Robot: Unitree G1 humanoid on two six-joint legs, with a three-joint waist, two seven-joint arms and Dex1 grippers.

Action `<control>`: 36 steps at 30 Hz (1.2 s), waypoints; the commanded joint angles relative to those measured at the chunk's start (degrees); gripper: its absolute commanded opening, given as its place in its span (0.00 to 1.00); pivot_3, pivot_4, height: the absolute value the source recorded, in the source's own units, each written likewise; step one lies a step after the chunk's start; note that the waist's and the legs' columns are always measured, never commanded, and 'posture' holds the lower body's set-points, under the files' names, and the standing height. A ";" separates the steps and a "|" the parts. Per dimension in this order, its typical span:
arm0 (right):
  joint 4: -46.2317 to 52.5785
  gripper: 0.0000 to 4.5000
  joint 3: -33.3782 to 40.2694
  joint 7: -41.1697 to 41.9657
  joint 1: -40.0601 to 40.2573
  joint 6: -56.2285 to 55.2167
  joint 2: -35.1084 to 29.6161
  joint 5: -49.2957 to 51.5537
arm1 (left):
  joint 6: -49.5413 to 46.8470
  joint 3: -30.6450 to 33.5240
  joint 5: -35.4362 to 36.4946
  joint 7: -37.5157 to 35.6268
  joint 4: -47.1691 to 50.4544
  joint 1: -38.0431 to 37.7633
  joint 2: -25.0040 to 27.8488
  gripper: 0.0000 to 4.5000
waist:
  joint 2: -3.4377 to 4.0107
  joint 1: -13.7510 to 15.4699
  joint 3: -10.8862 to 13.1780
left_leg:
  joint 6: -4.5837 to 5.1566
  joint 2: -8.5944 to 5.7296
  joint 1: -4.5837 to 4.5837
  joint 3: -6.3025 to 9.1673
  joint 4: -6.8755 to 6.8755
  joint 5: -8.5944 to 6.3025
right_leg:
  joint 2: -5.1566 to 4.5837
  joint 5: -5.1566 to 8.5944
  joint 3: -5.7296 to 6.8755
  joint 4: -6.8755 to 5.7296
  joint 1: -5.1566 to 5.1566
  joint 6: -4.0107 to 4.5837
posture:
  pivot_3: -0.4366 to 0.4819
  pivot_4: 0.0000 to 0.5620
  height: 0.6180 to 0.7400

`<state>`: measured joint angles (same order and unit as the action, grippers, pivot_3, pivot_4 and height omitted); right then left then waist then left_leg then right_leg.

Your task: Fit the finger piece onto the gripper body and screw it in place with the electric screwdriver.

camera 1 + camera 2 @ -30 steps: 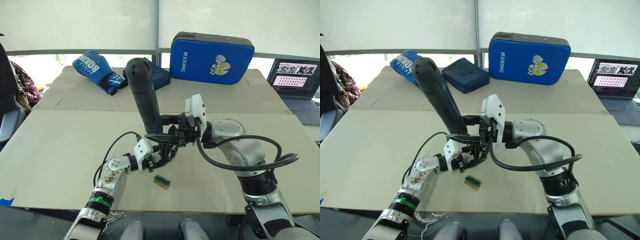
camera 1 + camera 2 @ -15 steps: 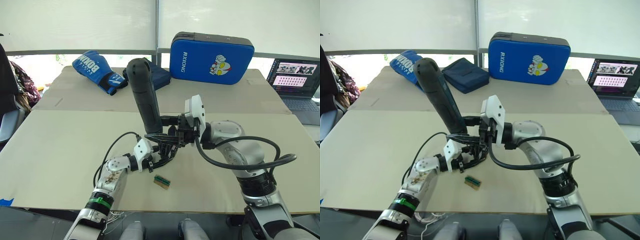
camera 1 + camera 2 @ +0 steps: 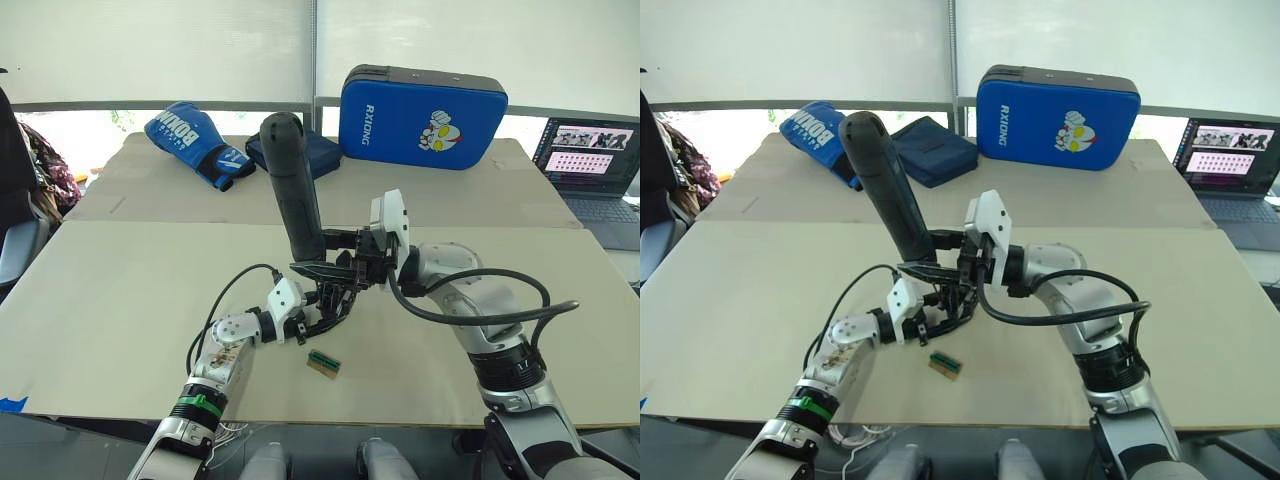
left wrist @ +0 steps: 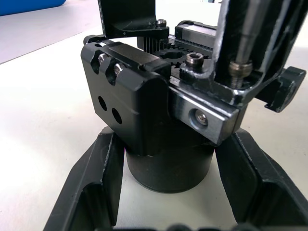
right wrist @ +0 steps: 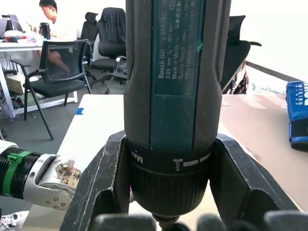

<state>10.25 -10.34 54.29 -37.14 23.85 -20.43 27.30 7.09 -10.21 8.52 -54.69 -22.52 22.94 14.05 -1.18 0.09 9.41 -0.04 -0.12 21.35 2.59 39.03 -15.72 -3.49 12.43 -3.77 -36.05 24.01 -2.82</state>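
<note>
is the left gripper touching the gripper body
Touching. In the left wrist view the left gripper has its two fingers pressed against either side of the round base of the gripper body.

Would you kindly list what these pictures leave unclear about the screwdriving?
- Bit tip of the electric screwdriver: in the left wrist view, down inside the black finger piece.
- Screw seating: too small in the eye views.
- Green-and-tan block: details too small.

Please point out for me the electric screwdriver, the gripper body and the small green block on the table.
electric screwdriver (image 3: 293, 190), left eye view, middle of its dark handle.
gripper body (image 4: 144, 103), left wrist view, its black front block.
green block (image 3: 323, 364), left eye view, its top face.
</note>
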 commanded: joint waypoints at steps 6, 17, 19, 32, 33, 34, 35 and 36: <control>-1.43 0.42 -0.40 -0.85 2.90 -1.56 -0.60 -2.13 | -2.88 -2.67 -1.51 -0.95 -2.06 -1.71 -0.03 0.50 | -0.01 -0.02 -0.16 | 0.00 0.00 -0.04 0.00 -0.01 0.00 | 0.00 0.00 0.00 0.01 -0.04 0.00 | 0.48 0.27 1.00; -3.44 0.42 -1.63 -1.57 4.82 -2.70 -0.94 -3.23 | -3.03 -2.55 -1.46 -0.94 -2.05 -1.63 0.11 0.50 | 0.04 -0.20 -0.25 | 0.00 0.01 -0.33 0.01 -0.07 0.00 | 0.01 0.01 0.03 0.12 -0.40 -0.01 | 0.48 0.27 1.00; -3.89 0.42 -1.64 -1.77 4.86 -2.46 -0.99 -3.19 | -3.11 -2.55 -1.48 -0.94 -2.01 -1.61 0.11 0.50 | 0.04 -0.27 -0.26 | 0.00 0.02 -0.49 0.02 -0.11 0.00 | 0.01 0.02 0.05 0.18 -0.59 -0.01 | 0.48 0.27 1.00; -3.94 0.42 -1.67 -1.93 4.99 -2.21 -0.90 -2.72 | -3.16 -2.55 -1.61 -0.92 -1.89 -1.58 0.18 0.50 | 0.04 -0.39 -0.27 | 0.00 0.03 -0.85 0.03 -0.23 -0.01 | 0.01 0.08 0.06 0.28 -0.94 -0.04 | 0.48 0.27 1.00; -3.90 0.42 -1.66 -1.85 4.84 -2.23 -0.95 -2.71 | -3.13 -2.55 -1.61 -0.91 -1.90 -1.58 0.17 0.50 | 0.04 -0.39 -0.27 | 0.00 0.03 -0.85 0.04 -0.23 -0.01 | 0.01 0.08 0.06 0.28 -0.94 -0.04 | 0.48 0.27 1.00; -3.84 0.42 -1.63 -1.80 4.69 -2.24 -0.97 -2.69 | -3.12 -2.54 -1.59 -0.88 -1.91 -1.59 0.15 0.50 | 0.04 -0.39 -0.27 | 0.00 0.03 -0.85 0.04 -0.23 -0.01 | 0.01 0.08 0.06 0.28 -0.94 -0.04 | 0.48 0.27 1.00; -3.73 0.42 -1.58 -1.75 4.51 -2.24 -0.99 -2.63 | -3.10 -2.54 -1.59 -0.87 -1.92 -1.61 0.13 0.50 | 0.04 -0.39 -0.27 | 0.00 0.03 -0.85 0.04 -0.23 -0.01 | 0.00 0.08 0.06 0.28 -0.94 -0.04 | 0.48 0.27 1.00; -3.65 0.42 -1.55 -1.71 4.40 -2.23 -0.99 -2.58 | -3.09 -2.54 -1.59 -0.86 -1.93 -1.62 0.12 0.50 | 0.04 -0.39 -0.27 | 0.00 0.03 -0.85 0.04 -0.23 -0.01 | 0.01 0.08 0.06 0.28 -0.94 -0.04 | 0.48 0.27 1.00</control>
<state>9.19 -10.75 52.51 -33.62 20.11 -20.21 27.20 5.99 -10.22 8.35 -54.53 -23.11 22.94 14.17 -1.14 -0.31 9.14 -0.04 -0.09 20.50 2.63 38.80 -15.74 -3.48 12.50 -3.71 -35.77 23.07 -2.86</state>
